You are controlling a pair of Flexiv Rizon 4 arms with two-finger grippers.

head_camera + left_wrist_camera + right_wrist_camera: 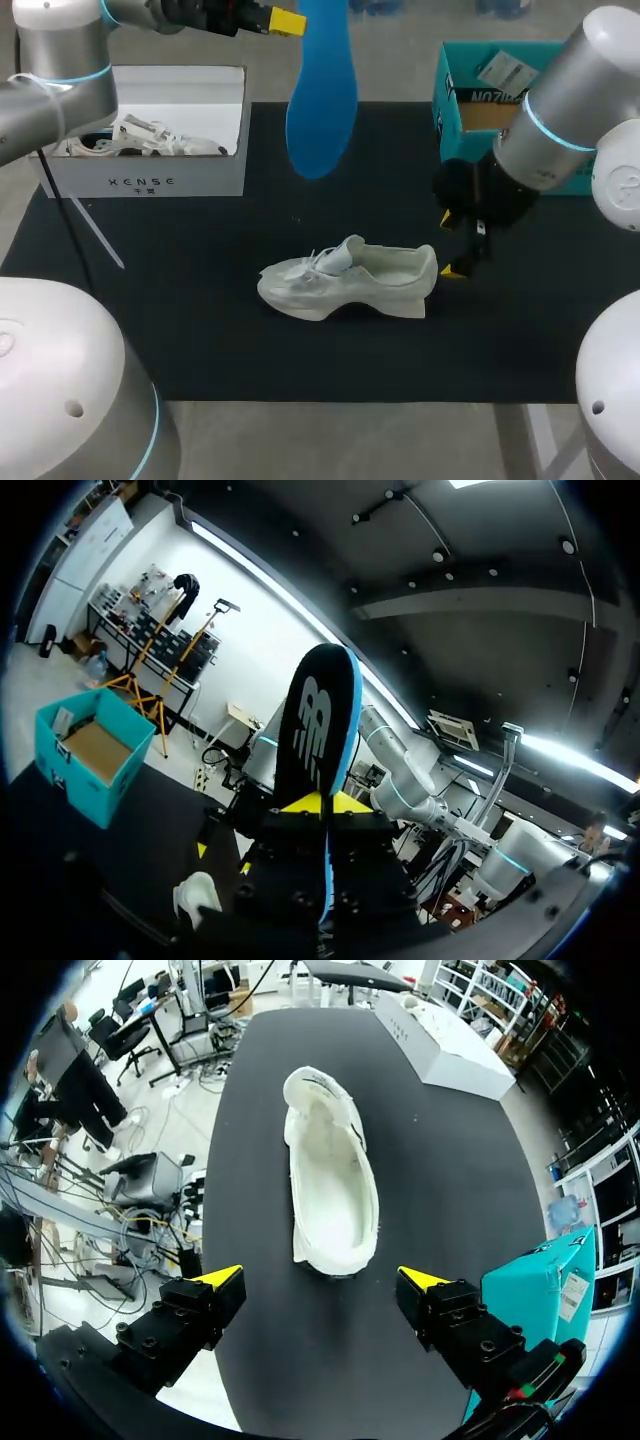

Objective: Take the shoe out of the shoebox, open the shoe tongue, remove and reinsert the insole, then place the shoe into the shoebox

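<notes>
While tight in left gripper (322, 803), blue insole (322, 100) aloft; white shoe (345, 280), seemingly empty, before spread right gripper (321, 1277).

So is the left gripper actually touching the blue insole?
Touching. The left wrist view shows the insole standing up between the left gripper fingers, with a yellow tip pressed against it on each side.

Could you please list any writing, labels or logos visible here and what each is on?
On the white shoebox, front wall: a row of spaced capitals, brand lettering left unquoted; marks beneath too small to read.
On the teal box: lettering, upside down, partly hidden by the right arm; white label too small to read.
On the blue insole, dark underside: a logo, no readable word.
</notes>
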